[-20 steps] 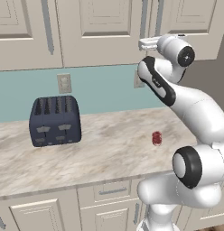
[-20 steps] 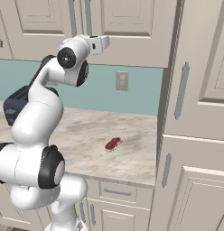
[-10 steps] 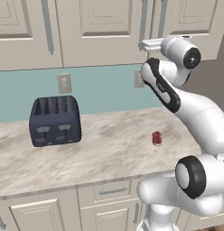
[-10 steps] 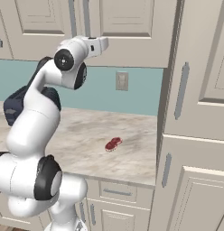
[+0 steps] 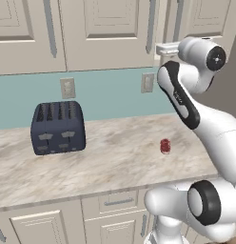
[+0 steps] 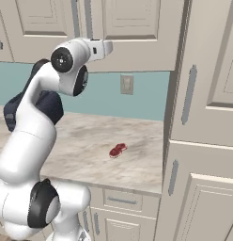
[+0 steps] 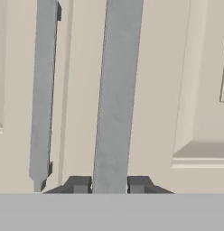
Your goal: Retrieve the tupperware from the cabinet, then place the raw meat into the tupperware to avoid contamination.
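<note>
raw meat (image 5: 165, 146) on marbled counter (image 5: 110, 162) below cabinet (image 5: 105, 33)

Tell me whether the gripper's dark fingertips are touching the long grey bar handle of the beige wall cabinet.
Touching. In the hand view the fingertips sit flush against both sides of the grey bar handle, no gap showing.

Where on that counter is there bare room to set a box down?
The wide marble stretch between the dark blue toaster and the raw meat is bare, as is the front strip of the counter. It is tighter right of the meat, near the tall cabinet.
</note>
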